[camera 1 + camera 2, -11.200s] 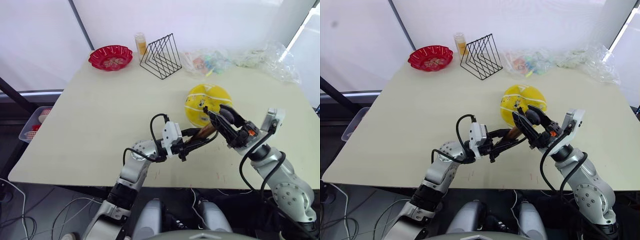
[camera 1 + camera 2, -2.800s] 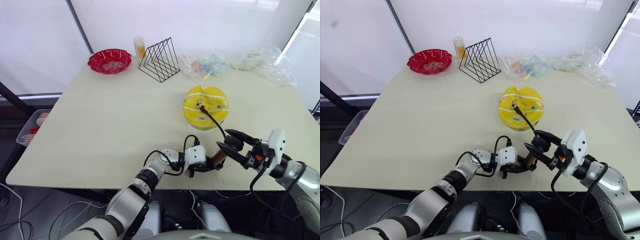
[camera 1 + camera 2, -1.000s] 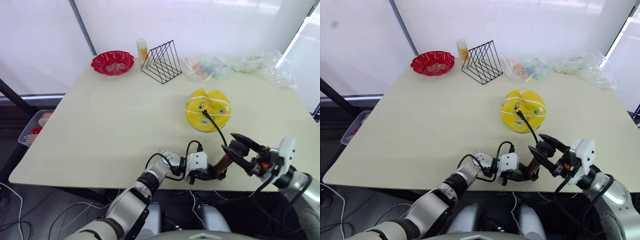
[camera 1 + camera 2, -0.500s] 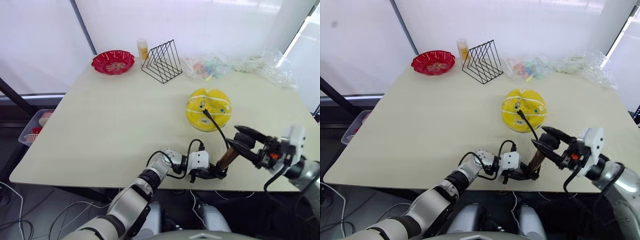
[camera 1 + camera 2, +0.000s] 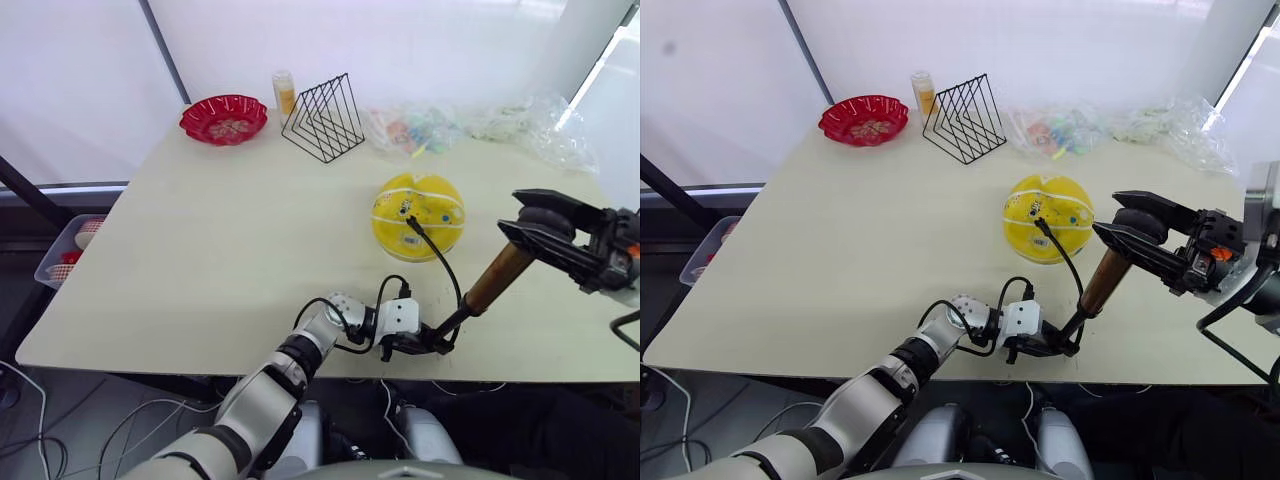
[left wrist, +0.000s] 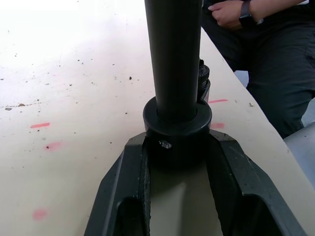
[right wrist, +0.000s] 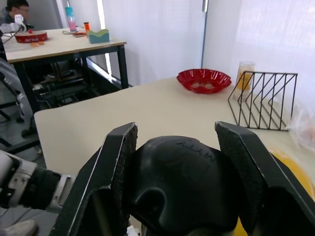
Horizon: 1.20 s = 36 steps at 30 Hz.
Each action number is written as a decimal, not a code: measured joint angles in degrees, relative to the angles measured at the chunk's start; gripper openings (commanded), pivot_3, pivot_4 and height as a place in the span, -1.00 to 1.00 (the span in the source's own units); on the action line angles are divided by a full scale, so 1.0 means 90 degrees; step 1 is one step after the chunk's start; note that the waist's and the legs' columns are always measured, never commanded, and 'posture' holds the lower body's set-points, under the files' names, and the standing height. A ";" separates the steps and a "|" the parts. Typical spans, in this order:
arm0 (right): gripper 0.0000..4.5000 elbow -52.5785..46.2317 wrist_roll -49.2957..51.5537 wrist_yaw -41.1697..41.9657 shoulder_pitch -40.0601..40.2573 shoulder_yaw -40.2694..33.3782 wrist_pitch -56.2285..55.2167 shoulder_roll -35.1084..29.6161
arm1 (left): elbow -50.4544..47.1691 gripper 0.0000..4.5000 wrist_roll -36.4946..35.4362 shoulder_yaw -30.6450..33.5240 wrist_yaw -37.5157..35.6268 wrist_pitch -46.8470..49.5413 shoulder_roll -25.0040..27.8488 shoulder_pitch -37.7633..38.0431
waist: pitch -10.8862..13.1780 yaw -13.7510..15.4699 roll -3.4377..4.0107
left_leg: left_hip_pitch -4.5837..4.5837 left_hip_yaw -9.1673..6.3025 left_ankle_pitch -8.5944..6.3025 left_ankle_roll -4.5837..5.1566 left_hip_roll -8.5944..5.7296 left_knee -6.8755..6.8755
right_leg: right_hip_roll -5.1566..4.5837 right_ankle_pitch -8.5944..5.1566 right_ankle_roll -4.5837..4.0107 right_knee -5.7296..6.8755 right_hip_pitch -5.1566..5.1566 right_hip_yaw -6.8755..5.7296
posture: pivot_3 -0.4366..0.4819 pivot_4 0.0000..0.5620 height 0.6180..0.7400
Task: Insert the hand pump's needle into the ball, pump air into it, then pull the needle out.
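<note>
Your left gripper (image 5: 436, 342) clamped on hand pump (image 5: 492, 279) base cap at table (image 5: 200, 240) near edge. Right gripper (image 5: 1130, 228) clamped on T-handle, raised toward 2 o'clock. Hose runs into yellow ball (image 5: 418, 214), 12 o'clock of base.

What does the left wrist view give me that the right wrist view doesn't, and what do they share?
Left wrist view only: the left gripper clamped around the black base cap of the pump, pink marks on the table near its front edge, and a seated person beyond that edge.

Right wrist view only: the right gripper with its jaws closed on the pump's black handle, the red bowl, the wire rack, a sliver of the yellow ball, and a second table behind.

Both: the pump held and the same beige tabletop.
</note>
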 measured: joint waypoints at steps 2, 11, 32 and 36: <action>-0.07 -0.0007 0.0017 -0.0011 -0.0023 0.0000 0.0034 0.0006 | 0.0000 -0.51 0.0000 -0.0014 -0.0002 -0.0019 -0.0001 -0.0005 | 0.0003 0.0002 0.0000 | -0.0003 -0.0001 -0.0001 0.0001 -0.0003 -0.0003 | 0.0002 -0.0001 -0.0001 0.0000 -0.0002 -0.0001 | -0.05 -0.47 1.00; -0.07 -0.0272 -0.2124 0.0352 0.0734 0.1222 -0.1096 0.1342 | 0.0070 -0.51 0.0000 -0.0019 0.0061 -0.0016 0.0040 -0.0014 | -0.0024 -0.0021 -0.0020 | 0.0030 -0.0002 -0.0002 0.0002 0.0008 -0.0004 | 0.0016 -0.0017 0.0027 0.0001 0.0016 0.0000 | -0.05 -0.47 1.00; -0.09 0.1177 -0.4439 0.1055 0.1376 0.2742 -0.3136 0.2458 | 0.0178 -0.51 0.0000 -0.0037 0.0099 0.0012 0.0040 -0.0071 | -0.0066 -0.0022 -0.0032 | 0.0043 0.0000 -0.0002 0.0001 0.0026 -0.0001 | 0.0026 -0.0007 0.0012 0.0003 0.0019 -0.0001 | -0.05 -0.47 1.00; -0.09 0.0956 -0.3869 0.1066 0.1284 0.2324 -0.2578 0.2060 | 0.0196 -0.51 0.0000 -0.0035 0.0091 -0.0006 0.0013 -0.0096 | -0.0050 -0.0006 -0.0010 | 0.0032 0.0002 -0.0001 0.0001 0.0015 0.0001 | 0.0021 -0.0006 0.0013 0.0002 0.0017 0.0001 | -0.05 -0.47 1.00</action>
